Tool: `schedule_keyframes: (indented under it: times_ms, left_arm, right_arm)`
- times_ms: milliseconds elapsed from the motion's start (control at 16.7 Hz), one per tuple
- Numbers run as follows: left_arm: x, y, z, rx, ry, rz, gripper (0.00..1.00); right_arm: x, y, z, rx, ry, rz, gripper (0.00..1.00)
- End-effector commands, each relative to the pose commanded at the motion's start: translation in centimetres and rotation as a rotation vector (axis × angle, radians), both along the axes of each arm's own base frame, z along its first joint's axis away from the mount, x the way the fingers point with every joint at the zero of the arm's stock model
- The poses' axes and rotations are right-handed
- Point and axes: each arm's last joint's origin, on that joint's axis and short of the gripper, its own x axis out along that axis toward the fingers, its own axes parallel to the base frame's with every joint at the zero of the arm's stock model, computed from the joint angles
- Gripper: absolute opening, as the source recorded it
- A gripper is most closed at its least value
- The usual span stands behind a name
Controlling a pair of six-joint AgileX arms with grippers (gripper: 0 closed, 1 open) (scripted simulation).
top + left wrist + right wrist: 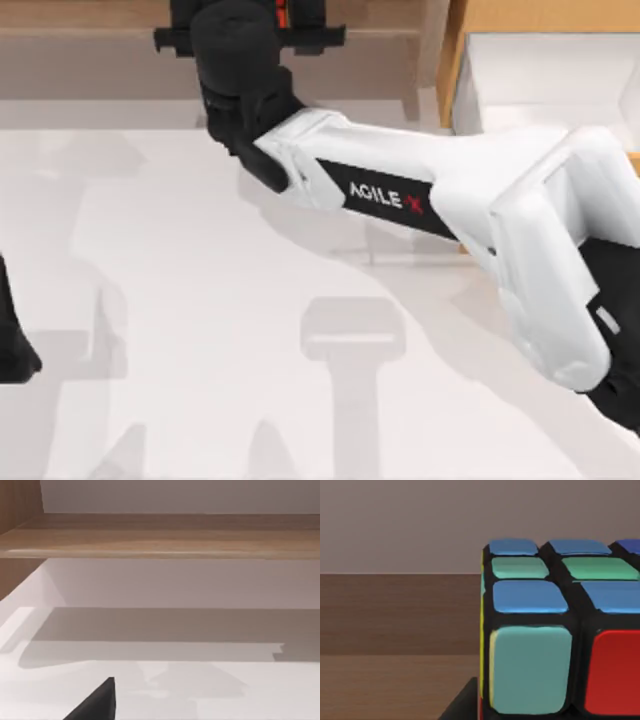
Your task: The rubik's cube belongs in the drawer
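One rubik's cube (560, 630) fills the right wrist view, its black grid carrying blue, green, pale teal and red stickers, with a yellow edge; it sits right at the right gripper (245, 40), probably held, though whether the jaws are spread or pinching cannot be told. That arm reaches over the white worktop (200, 330) to the long wooden shelf (90, 40). One drawer (540, 70) stands open, far right. The left arm (12, 340) idles at the left edge.

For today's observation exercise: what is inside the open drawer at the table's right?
The drawer shows a bare white interior. Its nearer part is covered by the right arm, so that part cannot be checked. The cube sits close before the right wrist camera.
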Motion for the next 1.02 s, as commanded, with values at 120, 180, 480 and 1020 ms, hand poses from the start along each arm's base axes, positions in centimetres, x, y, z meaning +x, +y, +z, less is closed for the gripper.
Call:
schedule_keyframes:
  times_ms: [120, 180, 480, 1020]
  left_arm:
    - [0.0, 0.0, 0.0, 0.0, 0.0, 0.0, 1.0]
    - [0.0, 0.0, 0.0, 0.0, 0.0, 0.0, 1.0]
    - [0.0, 0.0, 0.0, 0.0, 0.0, 0.0, 1.0]
    - [0.0, 0.0, 0.0, 0.0, 0.0, 0.0, 1.0]
  right_arm:
    - [0.0, 0.0, 0.0, 0.0, 0.0, 0.0, 0.0]
    - [0.0, 0.0, 0.0, 0.0, 0.0, 0.0, 0.0]
    - [0.0, 0.0, 0.0, 0.0, 0.0, 0.0, 0.0]
    - [-2.2, 0.2, 2.1, 0.003, -0.002, 0.004, 0.0]
